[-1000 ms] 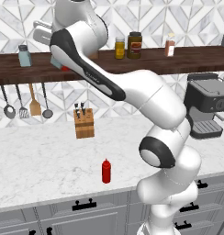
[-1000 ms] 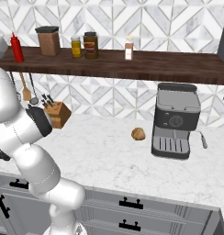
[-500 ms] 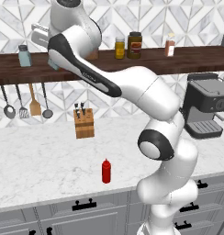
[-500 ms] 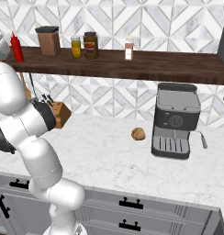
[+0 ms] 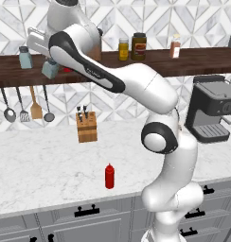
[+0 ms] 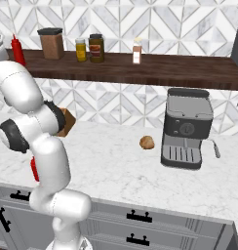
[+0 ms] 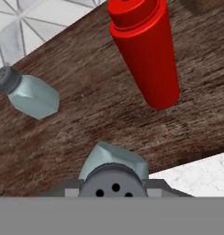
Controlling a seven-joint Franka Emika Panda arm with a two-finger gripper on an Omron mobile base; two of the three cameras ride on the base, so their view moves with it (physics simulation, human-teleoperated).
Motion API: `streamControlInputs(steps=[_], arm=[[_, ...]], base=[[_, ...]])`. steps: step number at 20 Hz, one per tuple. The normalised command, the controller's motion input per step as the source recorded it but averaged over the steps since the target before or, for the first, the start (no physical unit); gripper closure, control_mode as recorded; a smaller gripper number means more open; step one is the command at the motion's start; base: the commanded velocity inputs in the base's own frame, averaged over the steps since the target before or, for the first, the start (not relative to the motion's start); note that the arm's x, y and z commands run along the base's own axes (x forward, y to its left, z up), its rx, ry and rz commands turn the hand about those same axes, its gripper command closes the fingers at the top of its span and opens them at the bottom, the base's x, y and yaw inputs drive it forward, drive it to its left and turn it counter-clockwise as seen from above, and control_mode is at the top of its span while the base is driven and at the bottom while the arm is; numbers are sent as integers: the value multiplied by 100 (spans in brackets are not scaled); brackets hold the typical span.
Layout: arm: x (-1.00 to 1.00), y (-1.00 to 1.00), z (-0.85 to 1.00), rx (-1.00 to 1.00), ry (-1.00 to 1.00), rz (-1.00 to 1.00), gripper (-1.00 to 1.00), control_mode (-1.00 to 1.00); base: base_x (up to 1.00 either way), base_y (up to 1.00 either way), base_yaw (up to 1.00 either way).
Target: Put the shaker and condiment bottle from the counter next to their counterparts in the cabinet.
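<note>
My gripper (image 5: pixel 49 62) is shut on a pale blue-grey shaker (image 5: pixel 50 69), held up at the front edge of the dark wooden shelf board (image 5: pixel 193 60). In the hand view the held shaker (image 7: pixel 114 170) sits at the bottom, its dark cap facing the camera. Its matching shaker (image 7: pixel 29 94) stands on the board (image 7: pixel 86 119) to the left, and a red squeeze bottle (image 7: pixel 146 50) stands to the right. From the left base the matching shaker (image 5: pixel 25 57) is left of the held one. A second red bottle (image 5: pixel 109 176) stands on the marble counter (image 5: pixel 41 165) near its front edge.
On the shelf stand a brown canister (image 6: pixel 51 44), a yellow jar (image 5: pixel 123 49), a dark jar (image 5: pixel 138 46) and a white-capped spice jar (image 5: pixel 175 46). Utensils (image 5: pixel 36 109) hang below. A knife block (image 5: pixel 86 126), coffee machine (image 5: pixel 212 113) and brown lump (image 6: pixel 147 142) sit on the counter.
The arm has swung left along the shelf with the shaker in its grip. The counter bottle has stayed put.
</note>
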Motion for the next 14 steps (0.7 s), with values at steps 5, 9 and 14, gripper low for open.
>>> streamControlInputs(steps=[5, 9, 14], arm=[[30, 17, 32, 0, 14, 0, 100, -100], [21, 18, 12, 0, 9, 0, 100, -100], [21, 11, 0, 0, 0, 0, 100, -100]], base=[[0, 0, 0], [0, 0, 0], [0, 0, 0]])
